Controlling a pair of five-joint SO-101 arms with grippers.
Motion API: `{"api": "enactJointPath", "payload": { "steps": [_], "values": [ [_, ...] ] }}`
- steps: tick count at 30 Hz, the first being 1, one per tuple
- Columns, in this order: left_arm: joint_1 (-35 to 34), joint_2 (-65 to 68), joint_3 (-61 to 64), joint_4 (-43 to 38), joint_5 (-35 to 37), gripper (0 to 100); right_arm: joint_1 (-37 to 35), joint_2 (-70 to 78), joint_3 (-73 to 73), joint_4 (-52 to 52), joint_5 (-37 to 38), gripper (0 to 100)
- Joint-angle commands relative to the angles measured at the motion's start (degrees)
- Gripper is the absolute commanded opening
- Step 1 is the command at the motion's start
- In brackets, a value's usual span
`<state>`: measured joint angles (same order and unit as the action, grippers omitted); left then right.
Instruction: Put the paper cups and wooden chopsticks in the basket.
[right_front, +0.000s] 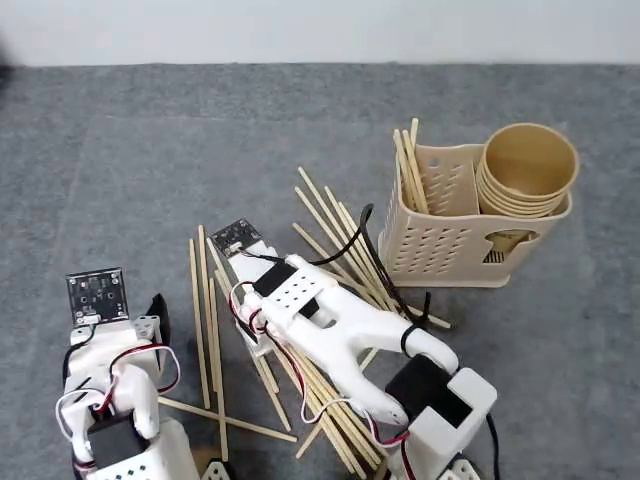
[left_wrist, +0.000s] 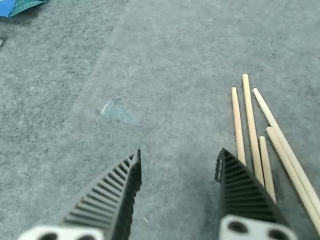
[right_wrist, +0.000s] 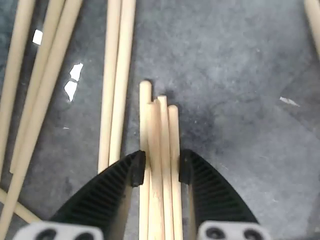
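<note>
A beige perforated basket stands at the right with a stack of paper cups and a few wooden chopsticks inside it. Many loose chopsticks lie scattered on the grey mat. My right gripper is low over the mat, shut on a small bundle of chopsticks that lie side by side between its fingers. At the lower left of the high view my left gripper stands open over bare mat. Several chopsticks lie just beside its finger.
The grey mat covers the table, with free room at the left and back. A small blue and green scrap lies on the mat off to the left. Bits of white paper dot the mat near the chopsticks.
</note>
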<state>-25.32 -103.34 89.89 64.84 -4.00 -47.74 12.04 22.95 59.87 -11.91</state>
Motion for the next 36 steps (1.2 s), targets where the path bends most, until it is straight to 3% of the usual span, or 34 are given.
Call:
{"api": "enactJointPath", "payload": {
  "steps": [1, 5, 14, 29, 36],
  "values": [
    [-0.1, -0.9, -0.5, -1.3, -0.5, 23, 2.2, 2.2, 0.6, -0.2, 1.0, 9.1],
    [-0.1, -0.9, -0.5, -1.3, -0.5, 23, 3.5, 2.0, 0.5, -0.2, 1.0, 0.5],
    [-0.1, -0.9, -0.5, -1.3, -0.5, 23, 7.5, 0.5, 0.2, -0.3, 6.7, 0.8],
    [-0.1, -0.9, -0.5, -1.3, -0.5, 23, 7.5, -23.8, -0.5, -0.2, 11.5, 0.8],
    [-0.1, -0.9, -0.5, -1.3, -0.5, 23, 8.2, -31.3, -7.8, -0.2, 11.3, 0.8]
  ]
}}
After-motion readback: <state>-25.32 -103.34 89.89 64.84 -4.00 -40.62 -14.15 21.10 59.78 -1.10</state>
